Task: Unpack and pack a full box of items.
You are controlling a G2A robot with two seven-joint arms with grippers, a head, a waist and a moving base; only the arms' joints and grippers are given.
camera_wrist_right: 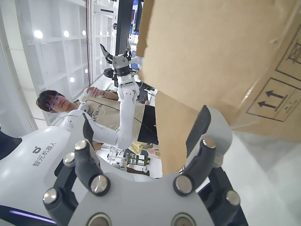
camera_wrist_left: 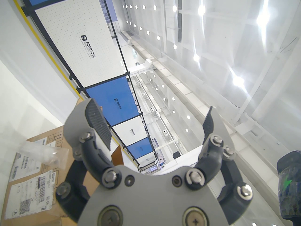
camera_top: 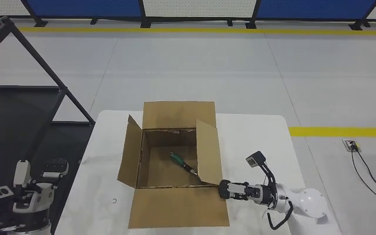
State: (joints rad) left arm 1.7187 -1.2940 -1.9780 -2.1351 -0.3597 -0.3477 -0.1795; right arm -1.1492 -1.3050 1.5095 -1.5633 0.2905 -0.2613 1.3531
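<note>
An open cardboard box (camera_top: 176, 126) stands on the white table (camera_top: 252, 141), its front flap (camera_top: 179, 207) folded out flat. Inside on the bottom lies a green and black tool (camera_top: 181, 163). My right gripper (camera_top: 224, 190) sits low at the box's front right corner. In the right wrist view it (camera_wrist_right: 144, 116) is open, with a cardboard flap edge (camera_wrist_right: 169, 130) between its fingers. My left gripper (camera_top: 38, 176) is off the table's front left corner, pointing upward, open and empty (camera_wrist_left: 152, 109). It also appears far off, open (camera_wrist_right: 115, 50). The box's labelled side (camera_wrist_left: 30, 179) lies beside it.
A black metal frame (camera_top: 59, 100) stands left of the table. A small ring (camera_top: 114, 201) lies on the table left of the front flap. There is bare table surface right of the box (camera_top: 258, 135).
</note>
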